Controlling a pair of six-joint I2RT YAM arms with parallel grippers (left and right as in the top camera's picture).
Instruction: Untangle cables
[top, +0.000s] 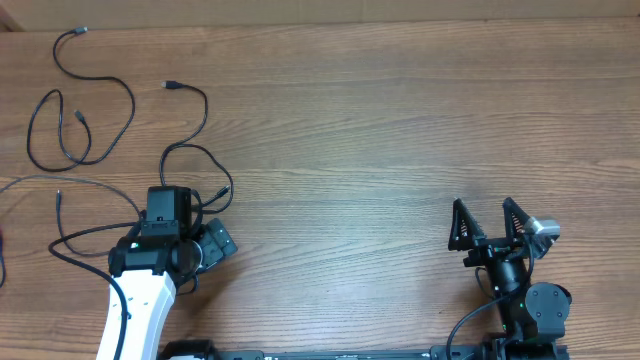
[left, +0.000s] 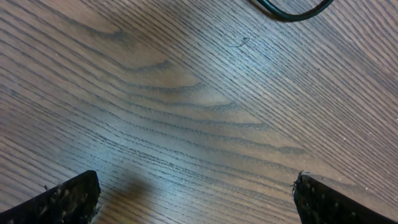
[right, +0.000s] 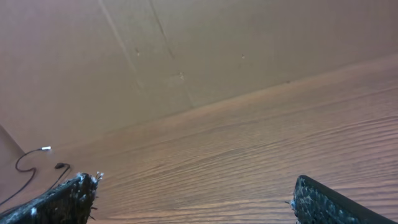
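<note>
Nearest, at the left, the left gripper (left: 196, 186) is wide open and holds nothing. Its two fingers (left: 68, 199) stand far apart over bare tabletop (left: 155, 112). The left arm (top: 135, 310) comes up from the near edge and leans a little to the right, and the wrist is turned so that the gripper looks down on the wood. In the left wrist view a loop (left: 289, 18) of black cable lies just ahead of the fingers, at the top edge, and it does not touch them.

At the near right, the right gripper (top: 483, 206) is also wide open and empty, with its fingers spread and pointing to the far side. The right arm (top: 530, 305) is folded low at the near edge, and its camera looks almost flat across the tabletop. This gripper is well apart from all the cables (top: 206, 112).

The cables lie only on the left part of the tabletop, from around the left gripper to the far left corner. Some strands run beside the left wrist and under it; I cannot tell if they touch it. Farther away they make loose open loops that cross in some places, not one tight knot. One plug (top: 172, 87) lies beyond the left gripper, and a second plug (top: 78, 33) lies farthest, near the far edge
</note>
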